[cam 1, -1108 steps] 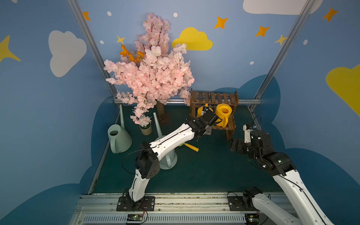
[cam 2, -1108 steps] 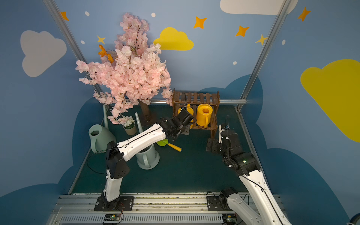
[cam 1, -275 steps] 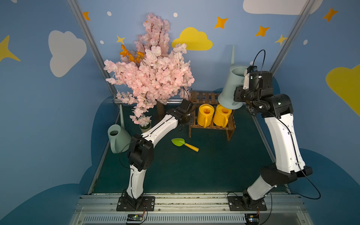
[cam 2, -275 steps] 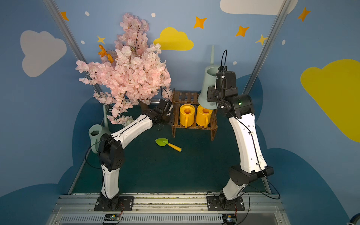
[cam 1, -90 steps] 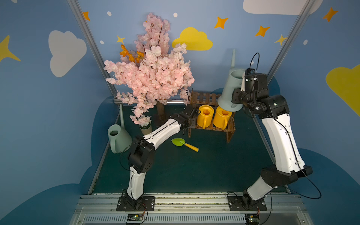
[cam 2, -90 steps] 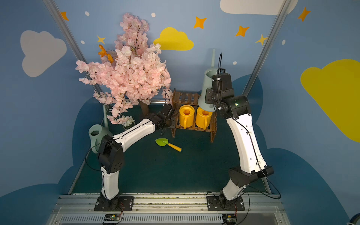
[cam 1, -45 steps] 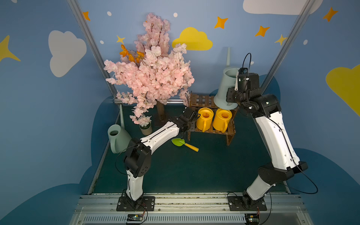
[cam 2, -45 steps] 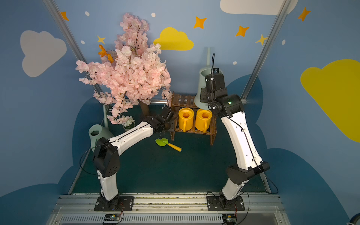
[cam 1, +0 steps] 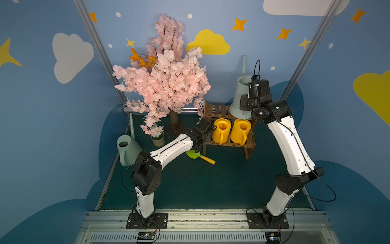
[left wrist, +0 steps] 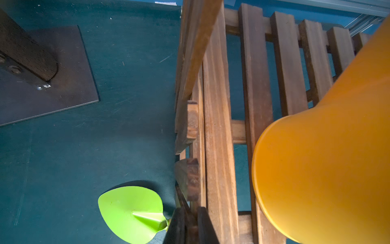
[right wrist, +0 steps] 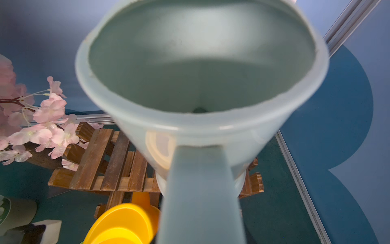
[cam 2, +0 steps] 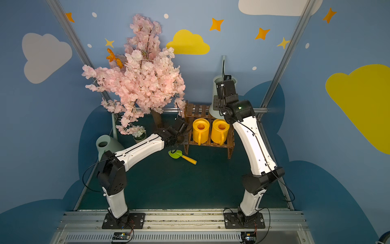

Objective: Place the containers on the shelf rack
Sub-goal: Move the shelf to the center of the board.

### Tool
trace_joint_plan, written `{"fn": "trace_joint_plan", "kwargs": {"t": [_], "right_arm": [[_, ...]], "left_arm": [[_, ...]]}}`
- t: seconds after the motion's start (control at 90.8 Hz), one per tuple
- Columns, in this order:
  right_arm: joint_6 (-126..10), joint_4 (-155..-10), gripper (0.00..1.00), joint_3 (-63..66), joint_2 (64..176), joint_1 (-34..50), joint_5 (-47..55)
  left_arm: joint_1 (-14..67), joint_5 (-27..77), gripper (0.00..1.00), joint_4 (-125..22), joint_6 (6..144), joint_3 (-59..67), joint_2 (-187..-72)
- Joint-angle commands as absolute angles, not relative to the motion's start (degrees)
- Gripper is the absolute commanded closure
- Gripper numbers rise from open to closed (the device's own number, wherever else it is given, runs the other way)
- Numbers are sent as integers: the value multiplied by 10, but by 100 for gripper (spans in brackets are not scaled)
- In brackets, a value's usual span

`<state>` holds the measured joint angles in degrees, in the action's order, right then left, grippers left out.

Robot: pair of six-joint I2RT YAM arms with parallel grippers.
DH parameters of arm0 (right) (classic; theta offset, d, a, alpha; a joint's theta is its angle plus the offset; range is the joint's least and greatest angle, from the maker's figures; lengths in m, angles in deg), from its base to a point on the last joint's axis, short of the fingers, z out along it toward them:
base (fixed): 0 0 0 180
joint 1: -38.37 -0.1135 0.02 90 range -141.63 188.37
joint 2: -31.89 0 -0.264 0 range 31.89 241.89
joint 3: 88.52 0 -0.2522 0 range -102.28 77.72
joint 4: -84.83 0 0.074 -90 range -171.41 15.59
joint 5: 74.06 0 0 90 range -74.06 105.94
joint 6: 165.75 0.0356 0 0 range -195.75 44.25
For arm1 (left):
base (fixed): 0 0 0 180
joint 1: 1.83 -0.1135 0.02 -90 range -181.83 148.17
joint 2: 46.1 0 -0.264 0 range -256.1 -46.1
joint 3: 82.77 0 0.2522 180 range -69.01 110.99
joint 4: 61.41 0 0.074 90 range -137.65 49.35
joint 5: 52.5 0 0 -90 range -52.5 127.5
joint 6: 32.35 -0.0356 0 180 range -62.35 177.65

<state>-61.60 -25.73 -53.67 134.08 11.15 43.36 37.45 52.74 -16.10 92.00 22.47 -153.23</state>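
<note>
Item: pale watering can [cam 1: 239,95], gripped by its handle in my right hand [cam 1: 245,104], low over the rack [cam 1: 217,109], upper tier, for setting down. My left hand [cam 1: 207,129], pinched on the rack's left end, likely steadies it. Lower tier: two yellow cans [cam 1: 220,131].

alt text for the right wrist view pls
A pale blue-grey watering can fills the view, open mouth and handle toward the camera, over the upper tier of a brown shelf rack. A yellow can and pink blossoms also show.
</note>
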Motion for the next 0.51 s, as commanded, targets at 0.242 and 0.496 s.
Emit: {"fn": "trace_joint_plan", "kwargs": {"t": [0.242,0.496], "right_arm": [[-596,-275,88,-554,1328,108,456],[-588,-276,75,-537,1314,106,455]], "left_arm": [[385,482,84,-125,945,198,-1518],[385,488,78,-133,942,186,-1510]]}}
